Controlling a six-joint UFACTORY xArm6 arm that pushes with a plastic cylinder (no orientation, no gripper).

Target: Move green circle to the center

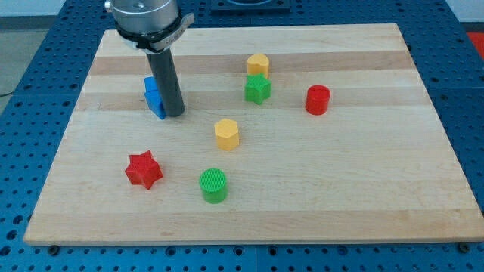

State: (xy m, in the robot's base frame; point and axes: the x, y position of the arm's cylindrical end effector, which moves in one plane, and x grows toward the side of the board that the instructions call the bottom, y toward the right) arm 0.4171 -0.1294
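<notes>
My tip (175, 115) is standing on the wooden board (363, 189) in the upper left of the frame, with the dark rod rising straight up from it to the grey metal mount at the top edge of the view. The rod has no jaws and is holding nothing; its lower end is sitting just to the right of the blue block (154, 97), touching it or very nearly so, and partly hiding that block's right side, so its shape is not clear.

The green circle (213, 185) is lying well apart from my tip, in the lower middle of the frame, below and slightly left of the yellow hexagon (226, 133) near the board's middle. The red star (144, 169) is sitting to the left of the green circle, in the lower left.

In the upper middle, the green star (257, 88) is resting just below a yellow heart (258, 64), the two touching or almost so. The red cylinder (318, 100) is standing to their right.

No writing or label is showing on any block or on the board.
</notes>
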